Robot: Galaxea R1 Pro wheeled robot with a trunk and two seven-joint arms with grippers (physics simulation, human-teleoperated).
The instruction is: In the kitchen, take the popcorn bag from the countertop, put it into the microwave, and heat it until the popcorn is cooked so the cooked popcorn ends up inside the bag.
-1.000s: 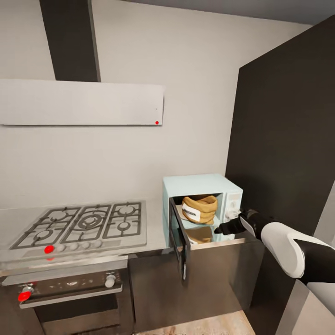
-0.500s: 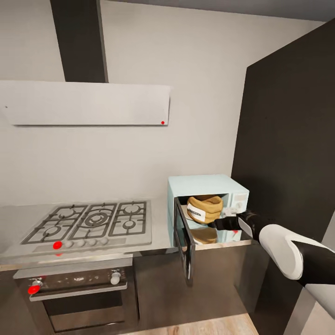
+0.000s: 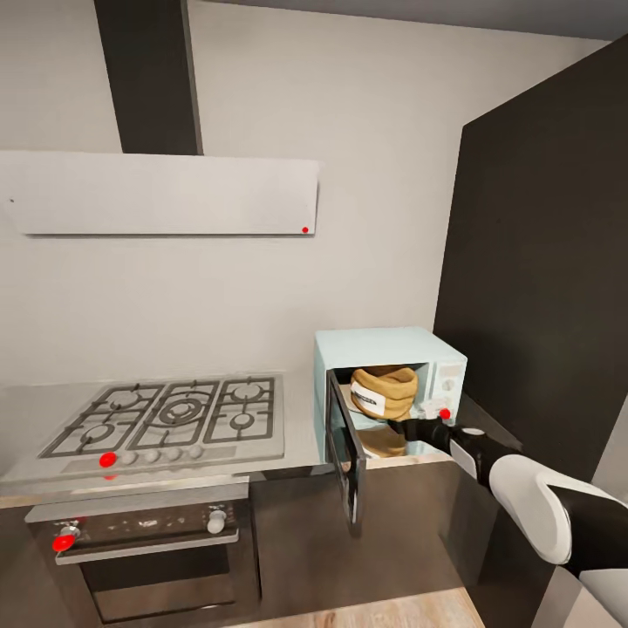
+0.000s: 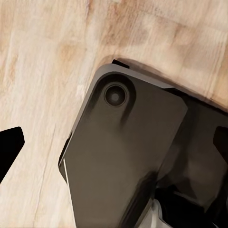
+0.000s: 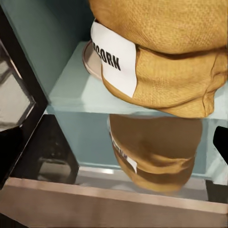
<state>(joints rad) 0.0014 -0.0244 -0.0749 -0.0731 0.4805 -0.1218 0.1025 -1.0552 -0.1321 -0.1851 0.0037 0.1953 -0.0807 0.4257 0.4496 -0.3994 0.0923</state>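
Observation:
The pale mint microwave (image 3: 384,345) stands on the grey countertop (image 3: 299,427) with its dark glass door (image 3: 345,449) swung open toward me. The tan popcorn bag (image 3: 385,389) sits inside on the turntable, its white label facing out. My right gripper (image 3: 410,427) hovers at the cavity's lower front edge, just below the bag and apart from it, open and empty. In the right wrist view the bag (image 5: 166,57) is close ahead, mirrored in the glossy cavity floor, with one fingertip (image 5: 221,140) showing. A red light (image 3: 444,413) glows on the side panel. My left gripper (image 4: 114,145) hangs open over the floor.
A steel gas hob (image 3: 174,417) lies left of the microwave, over a black oven (image 3: 131,541) with one red knob and one white knob. The white hood (image 3: 166,194) hangs above. A tall dark cabinet (image 3: 541,262) walls off the right side. My own dark base (image 4: 128,156) stands on the pale wood floor (image 4: 42,57).
The view shifted slightly at first. My right arm has dropped and drawn back a little from the panel, and a red light now shows there. The bag stays put.

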